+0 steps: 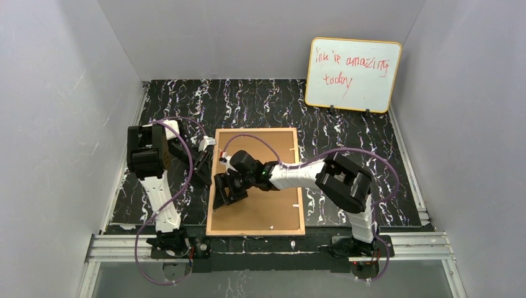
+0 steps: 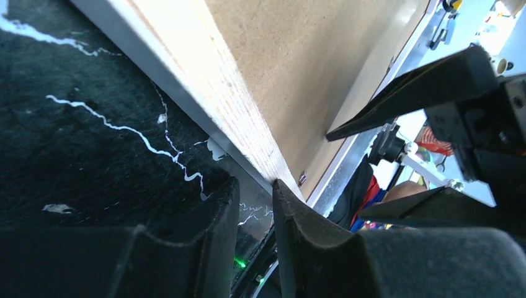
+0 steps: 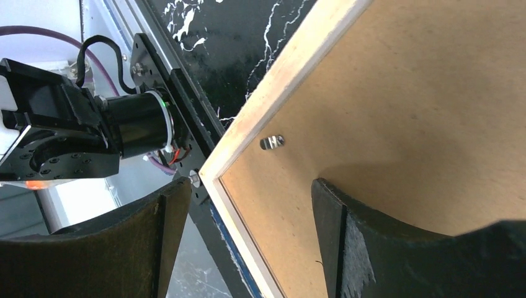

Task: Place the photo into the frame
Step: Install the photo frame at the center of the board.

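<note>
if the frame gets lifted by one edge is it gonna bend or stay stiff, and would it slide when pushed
Likely stiff: the frame has a solid-looking wood rim around a flat board. Probably light for its size, since it looks thin. Lying flat on the mat, it should slide rather than tip.

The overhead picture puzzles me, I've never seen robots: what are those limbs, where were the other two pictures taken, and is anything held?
Two robot arms, left arm and right arm, bolted side by side at the near edge. The first camera looks down on them; each close-up comes from a wrist camera. The frame lies back up on the mat, brown backing board showing; a whiteboard stands behind. The right gripper is open astride the frame's rim. The left gripper meets the frame's edge; whether it grips is unclear.
</note>
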